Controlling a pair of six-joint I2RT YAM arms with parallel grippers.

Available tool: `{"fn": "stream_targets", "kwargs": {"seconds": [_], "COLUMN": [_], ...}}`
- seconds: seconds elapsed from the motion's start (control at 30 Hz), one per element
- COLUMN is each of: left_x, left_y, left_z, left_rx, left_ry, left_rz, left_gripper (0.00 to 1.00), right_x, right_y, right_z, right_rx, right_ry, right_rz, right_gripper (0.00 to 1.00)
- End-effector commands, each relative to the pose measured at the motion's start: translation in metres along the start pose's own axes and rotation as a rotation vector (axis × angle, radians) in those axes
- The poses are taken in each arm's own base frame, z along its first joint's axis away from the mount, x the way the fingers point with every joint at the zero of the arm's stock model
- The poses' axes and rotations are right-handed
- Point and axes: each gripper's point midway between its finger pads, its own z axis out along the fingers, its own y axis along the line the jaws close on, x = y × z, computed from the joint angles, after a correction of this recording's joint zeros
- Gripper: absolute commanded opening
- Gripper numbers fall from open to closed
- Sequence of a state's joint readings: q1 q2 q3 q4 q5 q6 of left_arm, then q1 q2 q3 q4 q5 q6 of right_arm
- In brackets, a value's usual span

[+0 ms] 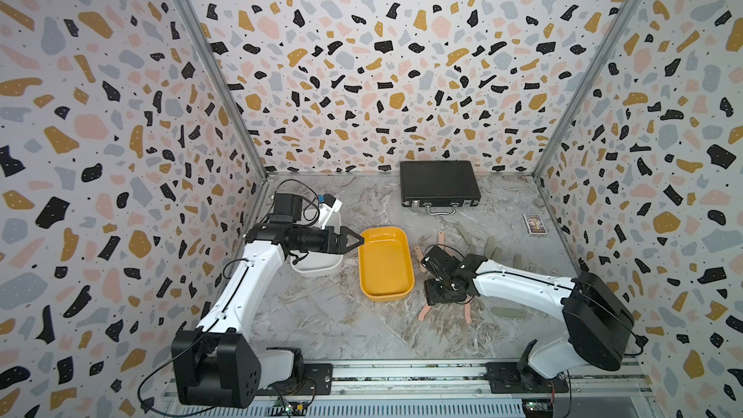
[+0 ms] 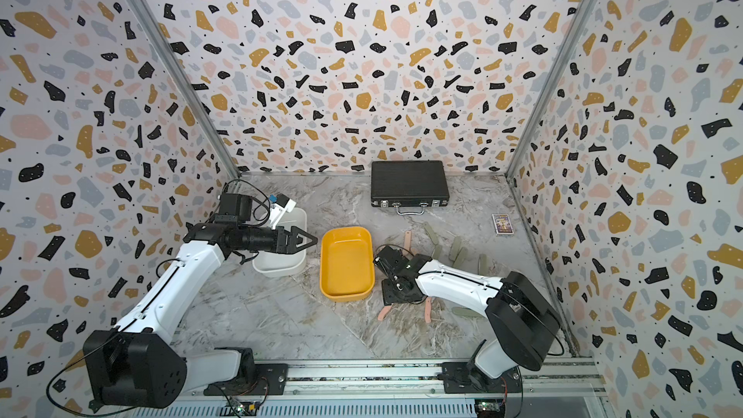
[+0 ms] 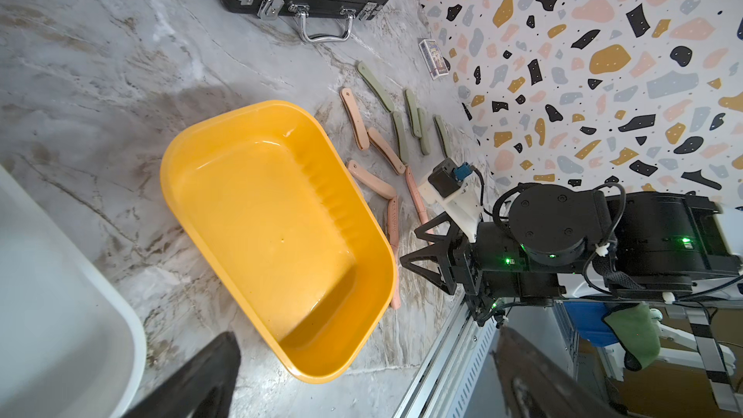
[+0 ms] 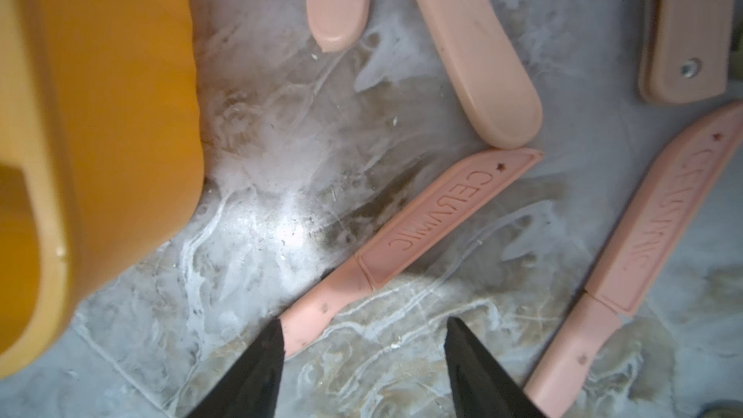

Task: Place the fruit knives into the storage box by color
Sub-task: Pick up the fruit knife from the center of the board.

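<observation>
Low over the marble table, the right gripper is pictured with jaws parted at the handle end of a pink knife embossed "CERAMIC", just right of the yellow tub. The white tub is partly hidden by the left gripper, spread wide. Farther off, green knives are scattered; print on the card box cannot be read.

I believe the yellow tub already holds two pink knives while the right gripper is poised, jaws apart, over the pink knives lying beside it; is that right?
Not quite: the yellow tub holds nothing; the left wrist view shows its bare floor. The rest stands: the right gripper is poised, jaws apart, over the pink knives lying beside it.
</observation>
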State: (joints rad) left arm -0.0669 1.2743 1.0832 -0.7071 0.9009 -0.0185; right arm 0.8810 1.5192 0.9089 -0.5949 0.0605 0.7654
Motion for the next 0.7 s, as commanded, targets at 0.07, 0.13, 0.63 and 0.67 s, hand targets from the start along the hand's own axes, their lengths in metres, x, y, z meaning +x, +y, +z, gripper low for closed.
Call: {"fn": "stream_targets", "kwargs": {"seconds": [0.07,0.13,0.63,0.67], "left_x": [0.000,0.000,0.001,0.001], "left_y": [-0.006,-0.005,-0.006,-0.006], "left_z": [0.001,0.002,0.003,0.003], "left_rx": [0.028,0.029,0.037,0.036], "left_ry": [-0.008,-0.004,0.004,0.006], "left_rz": [0.035,0.028,0.027,0.025], "left_gripper": [0.99,0.99,0.99,0.99], "right_x": [0.003,0.005,0.010,0.010], "right_y": [0.001,0.002,0.010,0.011], "right_z": [0.004,0.005,0.004,0.005], "right_rx": [0.064,0.077,0.115,0.115], "right_ry": [0.007,0.011,0.013,0.017], "right_rz": [0.004,-0.010,-0.044,-0.045], "right_gripper": [0.66,0.65,0.65,0.65]}}
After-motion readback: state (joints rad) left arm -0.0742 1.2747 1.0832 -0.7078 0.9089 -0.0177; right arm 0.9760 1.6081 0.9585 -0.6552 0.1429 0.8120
